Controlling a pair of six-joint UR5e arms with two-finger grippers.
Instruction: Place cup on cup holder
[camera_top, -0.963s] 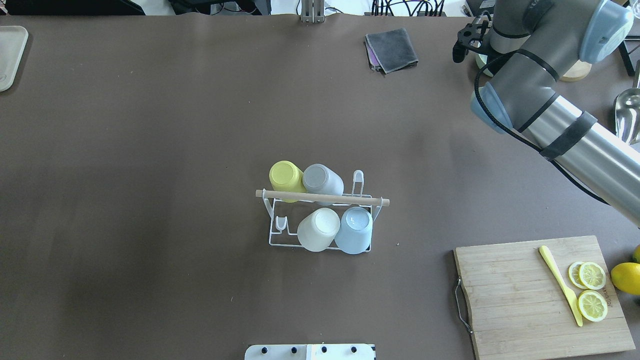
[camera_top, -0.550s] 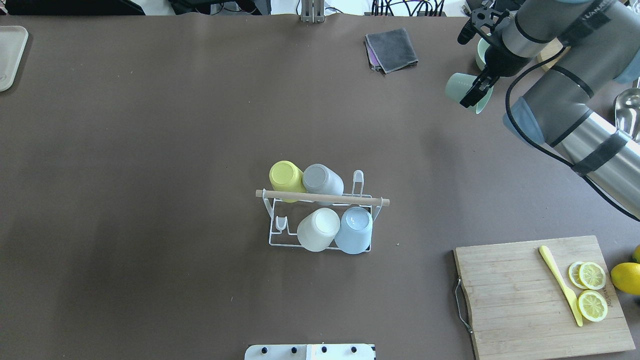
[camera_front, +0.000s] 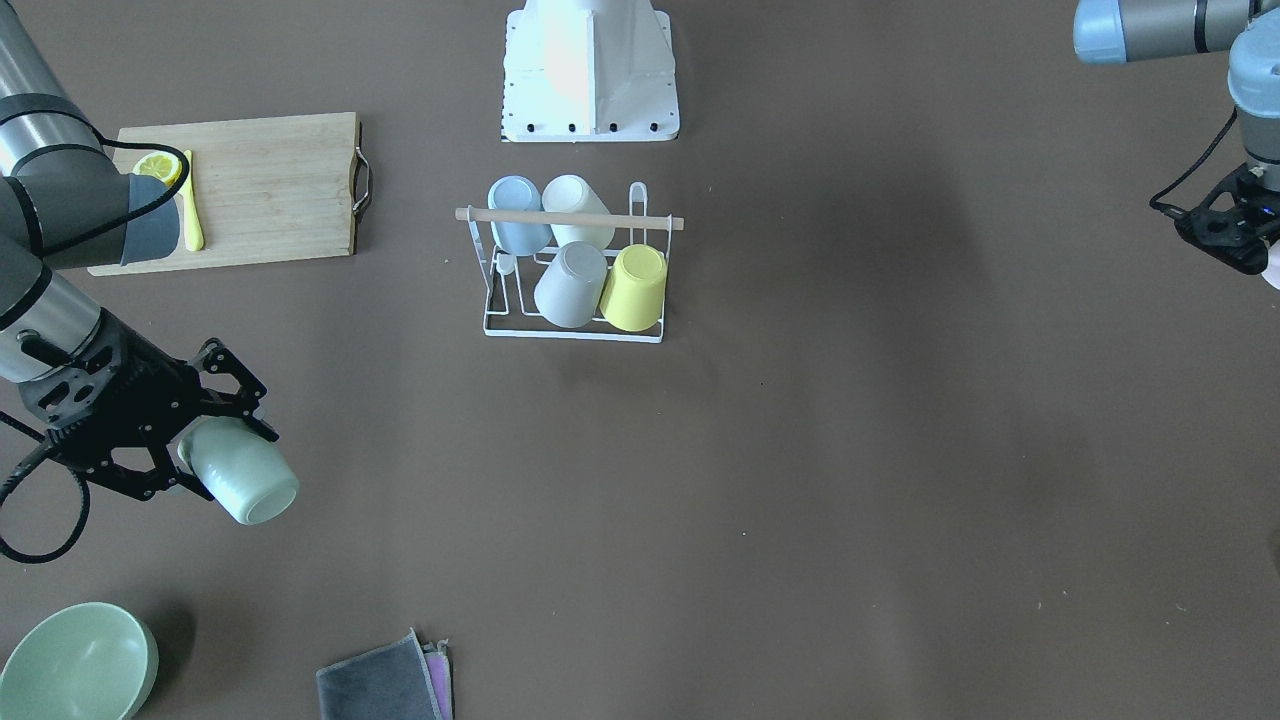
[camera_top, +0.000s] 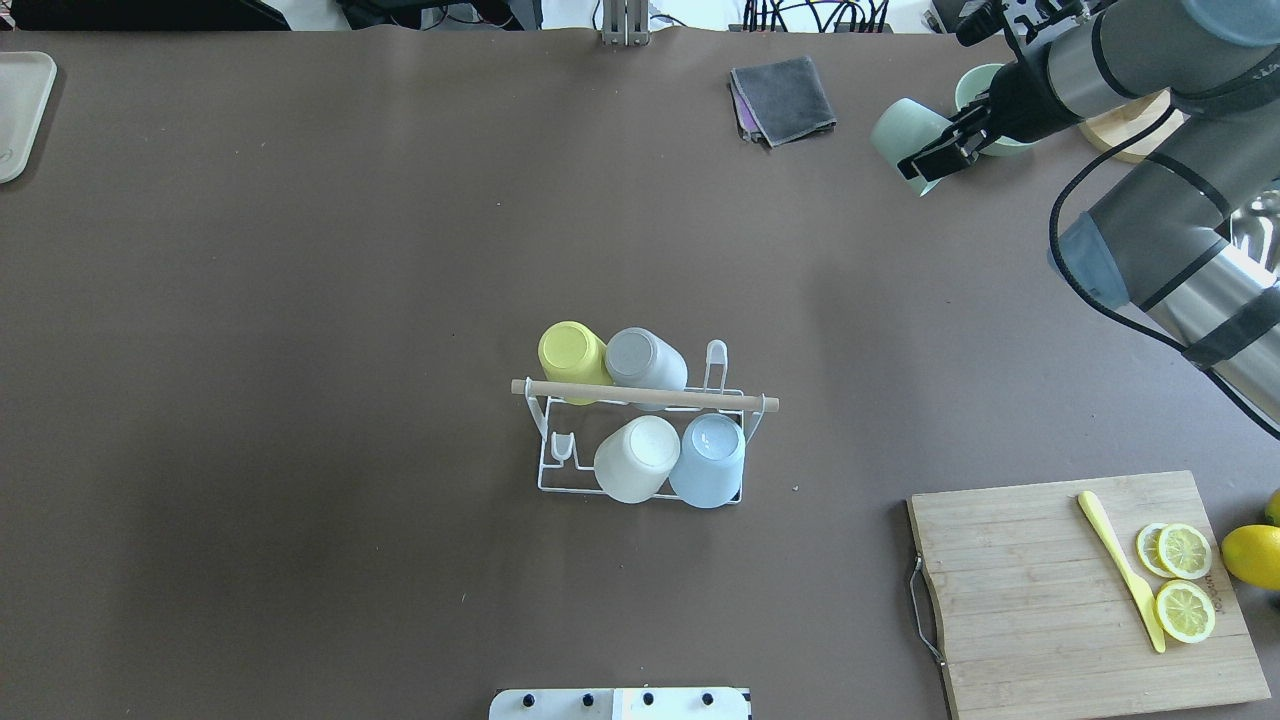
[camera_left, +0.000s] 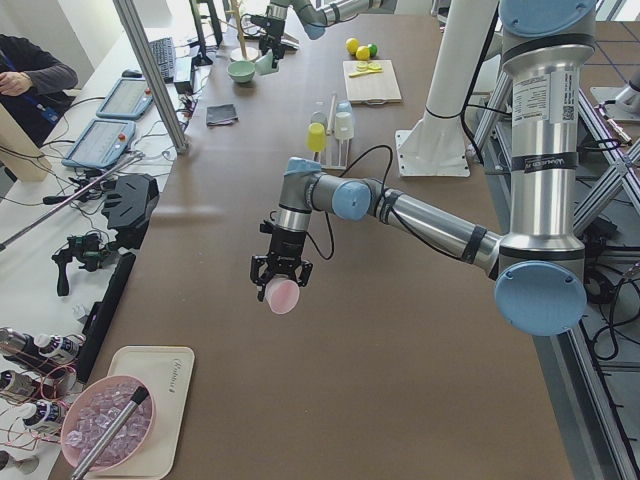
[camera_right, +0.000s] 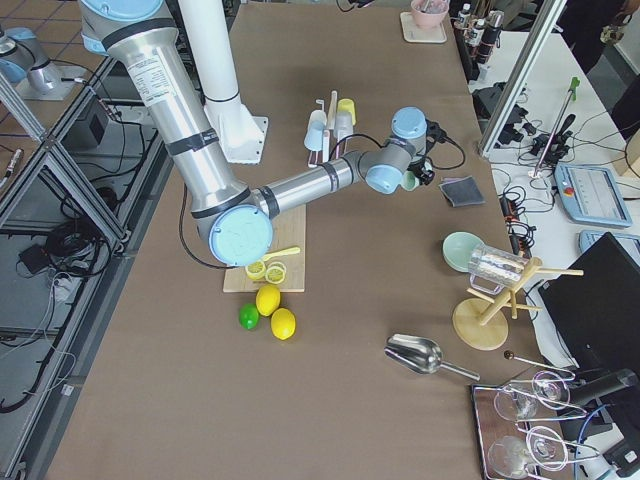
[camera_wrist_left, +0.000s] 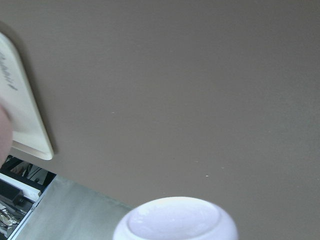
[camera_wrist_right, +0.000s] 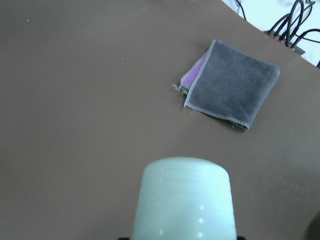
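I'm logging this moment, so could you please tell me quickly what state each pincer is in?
Left pincer: shut on the pink cup.
Right pincer: shut on the green cup.

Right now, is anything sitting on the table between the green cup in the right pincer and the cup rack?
Nothing visible. The green cup in the right pincer has only bare table between it and the rack. The folded cloth lies off to the side. The rack already holds four cups, with free prongs at its ends.
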